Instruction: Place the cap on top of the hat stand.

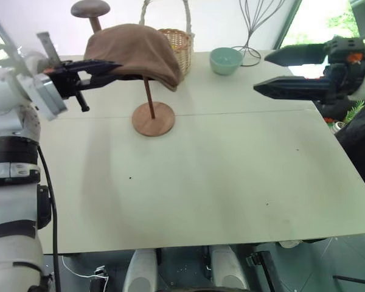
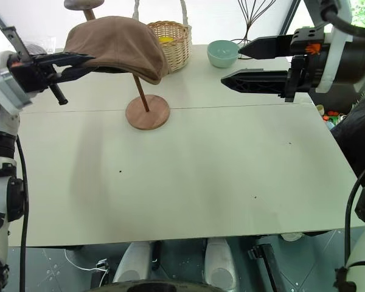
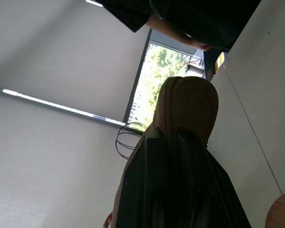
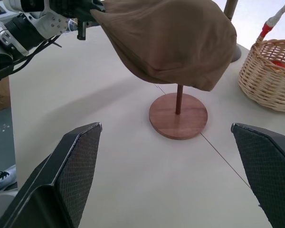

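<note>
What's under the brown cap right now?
Under the cap the hat stand's thin rod and round base show. Its disc top is covered, so contact can't be seen. The left tool is shut on the cap's edge.

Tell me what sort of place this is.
Probably an indoor test or demo room: a plain white table set with props, namely a soft brown fabric cap over a reddish-brown wooden stand, beside a window onto trees.

Front half of the table (image 1: 219,194) is wide open, easy pass. Back edge is crowded though: wicker basket (image 1: 177,48), green bowl (image 1: 225,60), wire rack (image 1: 255,24), darker stand (image 1: 91,11).
</note>
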Available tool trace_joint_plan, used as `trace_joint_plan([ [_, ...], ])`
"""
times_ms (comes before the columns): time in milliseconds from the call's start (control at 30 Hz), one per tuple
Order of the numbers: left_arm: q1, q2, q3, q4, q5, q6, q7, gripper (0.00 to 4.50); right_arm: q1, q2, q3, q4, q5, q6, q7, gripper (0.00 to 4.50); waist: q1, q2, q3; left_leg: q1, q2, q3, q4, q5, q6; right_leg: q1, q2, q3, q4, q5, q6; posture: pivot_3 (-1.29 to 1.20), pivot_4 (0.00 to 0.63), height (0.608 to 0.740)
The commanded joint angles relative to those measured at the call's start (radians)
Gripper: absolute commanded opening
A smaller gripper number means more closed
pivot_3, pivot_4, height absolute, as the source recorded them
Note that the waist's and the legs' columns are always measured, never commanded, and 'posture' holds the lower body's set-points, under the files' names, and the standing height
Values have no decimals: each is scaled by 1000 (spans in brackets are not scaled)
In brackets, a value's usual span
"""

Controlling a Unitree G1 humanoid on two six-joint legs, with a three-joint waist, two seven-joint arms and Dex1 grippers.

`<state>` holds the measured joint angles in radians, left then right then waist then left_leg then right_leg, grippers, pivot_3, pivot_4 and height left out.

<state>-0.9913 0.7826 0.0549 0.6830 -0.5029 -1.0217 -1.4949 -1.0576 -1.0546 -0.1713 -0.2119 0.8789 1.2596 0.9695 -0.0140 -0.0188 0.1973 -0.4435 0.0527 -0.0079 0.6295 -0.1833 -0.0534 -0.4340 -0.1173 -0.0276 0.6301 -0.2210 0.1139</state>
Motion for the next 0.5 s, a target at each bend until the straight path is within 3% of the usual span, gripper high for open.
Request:
trace_joint_plan([
  [33,-4,8,37,11,-37,-28,-47,422,-38,-18,-21,2,17,-12,6,4500,1,0,0,0,0,0,0,0,0,0,0,0,0,0,0,0,150,728],
  [100,0,12,45,26,-37,-28,-53,1078,-46,-15,-20,9,19,-12,7,4500,1,0,0,0,0,0,0,0,0,0,0,0,0,0,0,0,150,728],
  [300,40,45,77,39,19,-42,10,4210,-53,-6,6,35,-3,-41,11,4500,1,0,0,0,0,0,0,0,0,0,0,0,0,0,0,0,150,728],
  [333,57,54,83,29,28,-43,25,4406,-56,-2,12,42,-7,-46,13,4500,-1,0,0,0,0,0,0,0,0,0,0,0,0,0,0,0,150,728],
  [500,213,126,124,-99,94,22,155,4406,-64,18,50,87,-33,-95,37,4500,-4,0,0,0,0,0,-1,0,0,-1,0,0,0,0,0,0,150,728],
])
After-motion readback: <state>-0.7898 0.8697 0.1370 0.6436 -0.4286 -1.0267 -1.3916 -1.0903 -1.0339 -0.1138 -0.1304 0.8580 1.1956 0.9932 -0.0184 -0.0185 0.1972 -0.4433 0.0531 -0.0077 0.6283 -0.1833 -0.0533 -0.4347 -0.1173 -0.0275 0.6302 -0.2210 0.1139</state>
